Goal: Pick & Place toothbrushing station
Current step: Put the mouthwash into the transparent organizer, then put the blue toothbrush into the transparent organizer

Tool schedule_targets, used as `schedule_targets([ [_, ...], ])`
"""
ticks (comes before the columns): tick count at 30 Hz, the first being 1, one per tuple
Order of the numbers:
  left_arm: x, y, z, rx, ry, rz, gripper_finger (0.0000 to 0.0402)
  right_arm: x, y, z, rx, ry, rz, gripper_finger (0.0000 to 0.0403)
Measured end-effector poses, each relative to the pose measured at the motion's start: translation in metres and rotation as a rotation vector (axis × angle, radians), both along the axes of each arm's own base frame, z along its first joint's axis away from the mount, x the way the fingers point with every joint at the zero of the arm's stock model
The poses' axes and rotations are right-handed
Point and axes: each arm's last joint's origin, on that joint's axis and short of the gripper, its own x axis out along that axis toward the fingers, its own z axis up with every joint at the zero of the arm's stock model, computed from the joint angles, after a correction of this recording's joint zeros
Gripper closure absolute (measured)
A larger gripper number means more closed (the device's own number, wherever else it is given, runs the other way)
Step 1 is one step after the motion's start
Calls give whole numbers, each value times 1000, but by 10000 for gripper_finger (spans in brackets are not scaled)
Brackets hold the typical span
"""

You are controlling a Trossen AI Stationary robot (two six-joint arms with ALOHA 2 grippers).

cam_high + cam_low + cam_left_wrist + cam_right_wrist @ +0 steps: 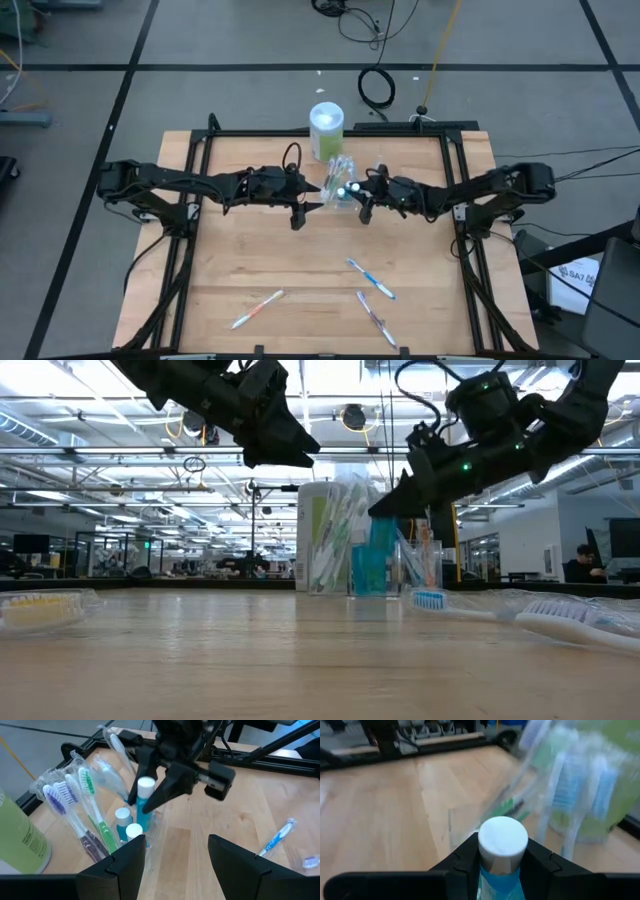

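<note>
Judging from the high view, the task is partly complete. A clear plastic container [341, 180] stands at upper centre of the wooden table [300, 270], beside a pale green cylindrical canister [326, 129]. Several slim toothbrushes [85, 815] with white, blue and green heads are already held upright in it, together with two small teal tubes with white caps [127, 831].

A third small teal tube with a white cap [502, 845] is clamped between the fingers of the right gripper [355, 198], directly above the container; its placement is judged to be the step in hand.

The left gripper [302, 208] is held just beside the container, on its left in the high view, with fingers spread and nothing grasped.

Three toothbrushes remain on the lower half of the table: a white and orange-pink one [257, 309] at lower left, a blue and white one [371, 279] at lower centre-right, and a further one [375, 318] below it. These are judged still to be collected.
</note>
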Motion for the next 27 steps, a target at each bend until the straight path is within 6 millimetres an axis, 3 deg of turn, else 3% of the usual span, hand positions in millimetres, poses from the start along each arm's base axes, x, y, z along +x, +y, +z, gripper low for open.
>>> schedule_targets([
  [8,0,0,0,2,1,-1,179,0,-5,-8,21,47,48,300],
  [21,0,0,0,1,1,-1,179,-1,-5,-8,22,52,47,233],
  [27,0,0,-1,0,7,-1,179,0,0,1,10,0,66,225],
])
